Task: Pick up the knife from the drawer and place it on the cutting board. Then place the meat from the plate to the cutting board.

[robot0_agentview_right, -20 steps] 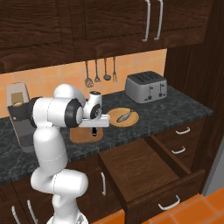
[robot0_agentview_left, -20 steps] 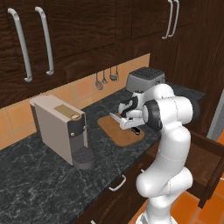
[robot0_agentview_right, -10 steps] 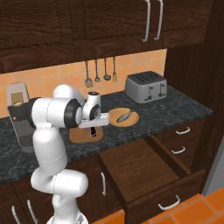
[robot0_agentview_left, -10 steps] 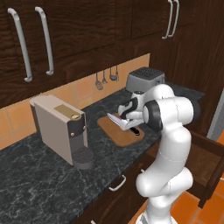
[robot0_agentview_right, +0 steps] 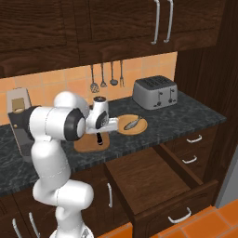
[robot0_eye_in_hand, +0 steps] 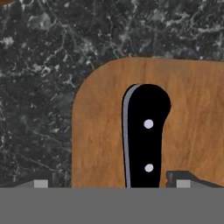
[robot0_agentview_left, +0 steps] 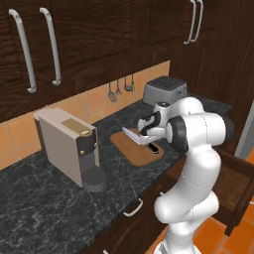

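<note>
Knife (robot0_eye_in_hand: 145, 135) lies on the cutting board (robot0_eye_in_hand: 100, 131) (dark marble counter (robot0_eye_in_hand: 39, 87) around); pincer (robot0_eye_in_hand: 109, 186) released, straddling it.

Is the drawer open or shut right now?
Open. The drawer stands pulled out below the counter, its bare wooden floor in view; the knife already lies on the cutting board.

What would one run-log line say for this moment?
gripper: open, above knife handle | knife: lying on cutting board | fish: on plate | drawer: open

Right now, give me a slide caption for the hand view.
Open gripper above the black-handled knife lying on the cutting board.
</note>
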